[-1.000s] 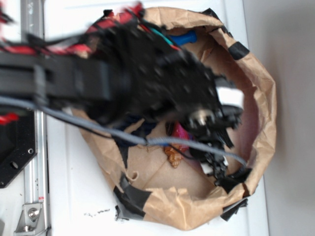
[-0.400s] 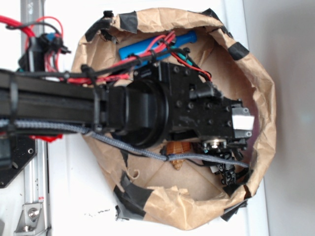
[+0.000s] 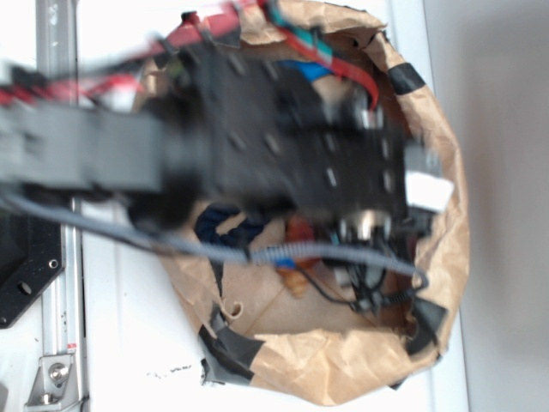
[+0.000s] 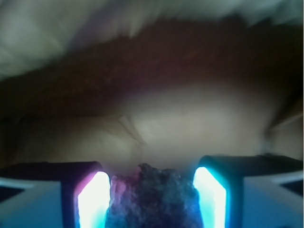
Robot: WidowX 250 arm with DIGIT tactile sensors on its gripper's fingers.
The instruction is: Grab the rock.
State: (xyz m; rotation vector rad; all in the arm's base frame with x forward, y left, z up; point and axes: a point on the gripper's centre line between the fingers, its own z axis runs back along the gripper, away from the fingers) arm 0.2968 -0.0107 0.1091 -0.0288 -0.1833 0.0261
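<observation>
The rock (image 4: 153, 197) is a rough, dark, pitted lump that fills the gap between my two glowing pads in the wrist view. My gripper (image 4: 152, 175) is shut on it, with both pads (image 4: 95, 199) pressed against its sides. Beyond the rock I see only blurred brown paper. In the exterior view the gripper (image 3: 375, 279) points down inside the brown paper bag (image 3: 343, 378), near its right wall. The black, motion-blurred arm hides the rock there.
An orange seashell (image 3: 296, 276) lies on the bag floor just left of the gripper. A blue object (image 3: 302, 70) sits at the bag's far side, a dark blue item (image 3: 225, 225) under the arm. A grey cable (image 3: 283, 254) crosses the bag. Metal rail (image 3: 57, 360) at left.
The arm is in motion and blurred, shifted slightly upward in the exterior view. The bag's right wall has drawn inward to the left.
</observation>
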